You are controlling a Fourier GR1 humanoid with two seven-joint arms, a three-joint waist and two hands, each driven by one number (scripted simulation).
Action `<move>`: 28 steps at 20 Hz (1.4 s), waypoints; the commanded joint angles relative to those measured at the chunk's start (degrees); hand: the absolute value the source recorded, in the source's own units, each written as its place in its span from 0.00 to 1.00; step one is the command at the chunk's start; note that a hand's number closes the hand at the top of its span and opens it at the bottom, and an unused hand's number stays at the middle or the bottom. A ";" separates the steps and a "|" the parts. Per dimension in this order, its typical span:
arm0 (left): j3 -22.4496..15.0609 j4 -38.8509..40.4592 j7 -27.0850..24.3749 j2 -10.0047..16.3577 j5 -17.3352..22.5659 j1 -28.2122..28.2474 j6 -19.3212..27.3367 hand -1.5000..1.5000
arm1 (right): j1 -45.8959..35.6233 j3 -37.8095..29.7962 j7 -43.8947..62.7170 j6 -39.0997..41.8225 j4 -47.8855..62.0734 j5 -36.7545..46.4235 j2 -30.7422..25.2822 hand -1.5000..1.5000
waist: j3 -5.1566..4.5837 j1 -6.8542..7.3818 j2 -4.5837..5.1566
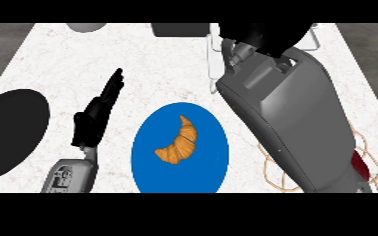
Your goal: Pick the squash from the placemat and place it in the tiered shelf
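No squash shows anywhere in the head view. My right forearm (288, 115) rises from the lower right to the far edge of the counter. There my right hand (262, 34) is a dark mass over the white wire tiered shelf (215, 47), hiding most of it and anything beneath. The placemat (275, 176), with a looped tan edge, peeks out from under the forearm at the lower right. My left hand (100, 111) rests open at the left, fingers straight and pointing away from me, holding nothing.
A blue plate (151, 165) with a croissant (179, 141) lies at the front centre. A black round object (16, 127) sits at the left edge. A grey item (87, 27) and a dark one (179, 29) stand along the far edge. Something dark red (362, 164) lies at the right.
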 commanded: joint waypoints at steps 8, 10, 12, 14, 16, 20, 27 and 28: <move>-1.54 -0.02 -0.50 -1.34 -1.34 0.17 0.70 0.50 | 3.04 -3.13 -11.86 -13.76 16.19 3.61 -3.03 1.00 | 0.02 0.54 0.25; -1.34 -1.37 1.60 -1.48 -0.73 0.34 0.57 0.50 | -0.56 -5.44 -10.53 -17.24 20.66 4.07 -1.13 1.00 | 0.01 0.76 0.24; 0.73 0.23 1.88 0.47 0.00 -1.75 -0.39 0.50 | 3.39 -5.81 -9.89 -18.93 19.35 5.78 -2.64 1.00 | 0.02 0.21 0.18; 0.10 -0.11 0.29 -0.03 -0.47 -1.78 0.06 0.50 | 1.10 -9.79 -10.37 -27.77 17.30 -0.19 0.80 1.00 | 0.10 1.34 0.71; -1.27 -1.11 0.44 -1.31 -0.71 -0.11 0.26 0.50 | 1.41 -12.36 -15.91 -30.78 18.40 -4.21 -1.96 1.00 | 0.08 1.06 0.46; -0.65 0.78 0.12 -1.21 -0.56 -0.51 0.19 0.50 | 0.67 -14.63 -21.24 -34.97 25.04 -8.22 -2.50 1.00 | 0.02 0.62 0.32; -2.13 -3.34 2.22 -1.97 -1.50 1.19 0.84 0.50 | -0.97 -17.84 -26.74 -38.30 31.99 -12.35 -4.85 1.00 | 0.03 0.77 0.20; -0.49 0.79 1.25 -1.43 -1.38 -2.61 1.00 0.50 | 1.40 -15.83 -25.42 -38.05 29.33 -10.81 -2.93 1.00 | 0.02 0.22 0.14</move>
